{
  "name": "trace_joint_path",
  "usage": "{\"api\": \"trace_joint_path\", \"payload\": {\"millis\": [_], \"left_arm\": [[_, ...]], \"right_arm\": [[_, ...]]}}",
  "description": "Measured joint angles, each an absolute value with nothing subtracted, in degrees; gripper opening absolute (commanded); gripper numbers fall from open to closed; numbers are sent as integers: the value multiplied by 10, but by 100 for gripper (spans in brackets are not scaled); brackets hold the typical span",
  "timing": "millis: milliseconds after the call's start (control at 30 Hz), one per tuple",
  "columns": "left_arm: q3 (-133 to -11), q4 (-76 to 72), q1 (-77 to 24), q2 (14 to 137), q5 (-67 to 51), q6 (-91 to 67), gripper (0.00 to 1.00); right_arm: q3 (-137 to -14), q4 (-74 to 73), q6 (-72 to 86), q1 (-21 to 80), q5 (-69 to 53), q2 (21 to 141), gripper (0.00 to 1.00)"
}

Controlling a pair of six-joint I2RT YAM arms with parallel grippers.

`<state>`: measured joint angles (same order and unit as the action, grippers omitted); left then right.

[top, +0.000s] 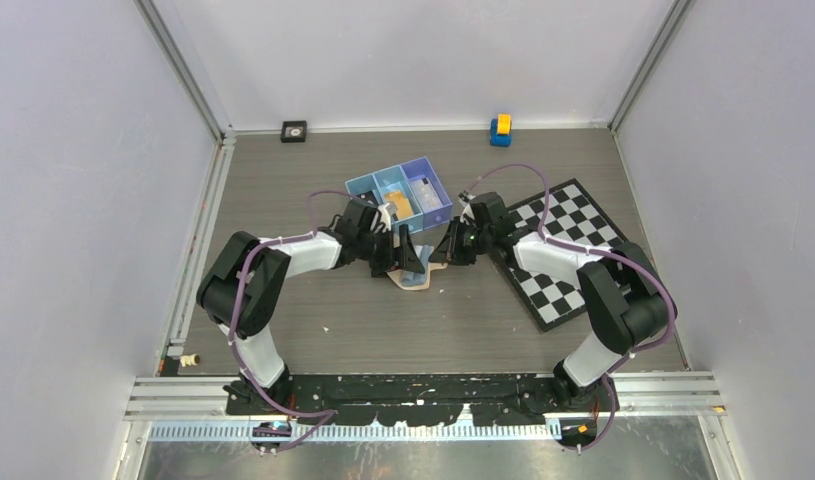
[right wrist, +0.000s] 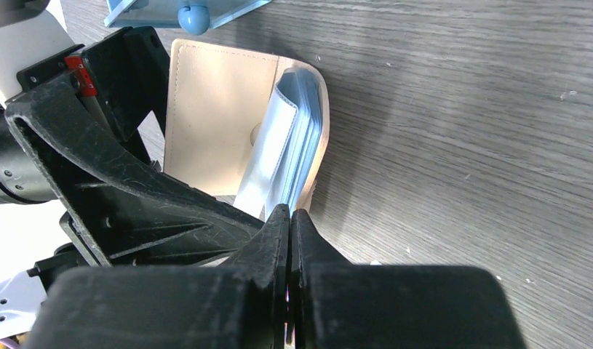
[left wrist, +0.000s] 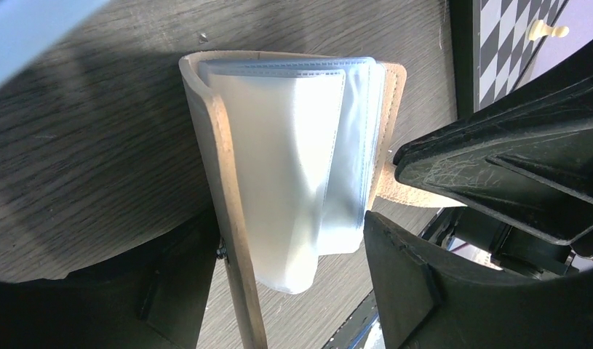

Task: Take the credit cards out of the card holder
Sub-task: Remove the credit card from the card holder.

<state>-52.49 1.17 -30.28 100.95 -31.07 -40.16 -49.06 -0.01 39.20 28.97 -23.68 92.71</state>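
— Where's the tan leather folding card holder (right wrist: 213,116)?
— Mid-table, open. The left pincer (left wrist: 289,240) gapes around its clear sleeves (left wrist: 293,145); the right pincer (right wrist: 289,214) nips its edge tight. Just behind it, a blue plastic tray (top: 368,188) has an orange-tan card (top: 401,204) in its middle box.

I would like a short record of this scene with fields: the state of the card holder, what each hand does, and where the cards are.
card holder: lies open on the table, one cover flat, the other raised
clear sleeves: stand fanned, look empty in both wrist views
credit cards: none visible in the holder
left hand: open, its fingers on either side of the holder
right hand: shut, apparently pinching the raised cover's edge
blue tray: just behind the holder
orange-tan item: in the tray's middle compartment, too small to identify
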Motion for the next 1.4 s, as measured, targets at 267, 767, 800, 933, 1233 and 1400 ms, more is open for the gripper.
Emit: {"api": "trace_joint_path", "payload": {"millis": [267, 767, 800, 933, 1233, 1400], "left_arm": [[-533, 25, -304, 1014, -308, -399, 55], [-540, 36, -302, 1020, -311, -402, 23], [-538, 29, -300, 1020, -315, -404, 23], [-514, -14, -289, 1020, -340, -429, 22], [-473, -92, -264, 1014, -379, -475, 20], [-458, -128, -252, 1007, -398, -500, 20]], "right_arm": [[-491, 3, 392, 292, -240, 927, 1], [-488, -4, 391, 294, -222, 914, 7], [-488, -6, 391, 294, -219, 912, 13], [-488, -14, 389, 295, -201, 905, 50], [-479, -21, 395, 295, -186, 894, 83], [-475, -16, 397, 291, -188, 894, 75]]}}
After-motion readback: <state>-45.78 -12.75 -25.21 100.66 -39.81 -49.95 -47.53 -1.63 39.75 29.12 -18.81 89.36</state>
